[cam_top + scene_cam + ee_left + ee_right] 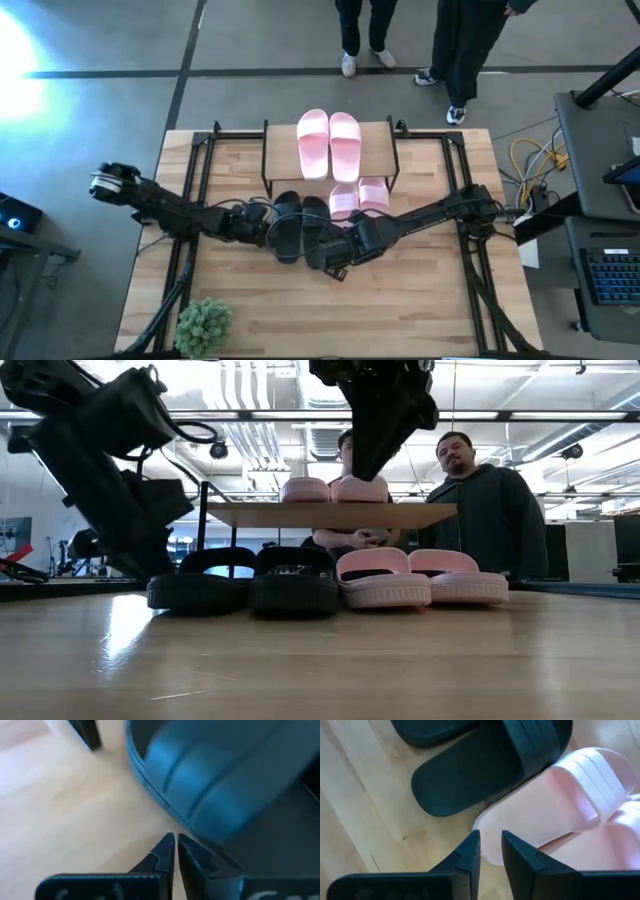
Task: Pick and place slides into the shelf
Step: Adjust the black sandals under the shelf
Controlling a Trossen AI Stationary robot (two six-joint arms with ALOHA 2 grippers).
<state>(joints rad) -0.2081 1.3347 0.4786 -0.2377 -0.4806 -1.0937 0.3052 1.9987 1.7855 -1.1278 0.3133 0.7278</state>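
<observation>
The shelf stands at the table's far middle with two pink slides on its top board. Two more pink slides lie on the table at the shelf's near edge, partly under the board. Beside them, to the left, lie two black slides, soles down. My left gripper is shut and low by the left black slide, with nothing between its fingers. My right gripper hangs high over the heel ends of a black slide and a pink slide, its fingers a little apart around nothing. My left gripper's shut fingertips slant down from the table's left, right at the outer edge of the left black slide's sole. Whether they touch it I cannot tell. The slide lies flat on the table.
A small green plant stands at the near left corner. Black frame rails run along both sides of the table. Two people stand beyond the far edge. Bare wood lies toward the near edge.
</observation>
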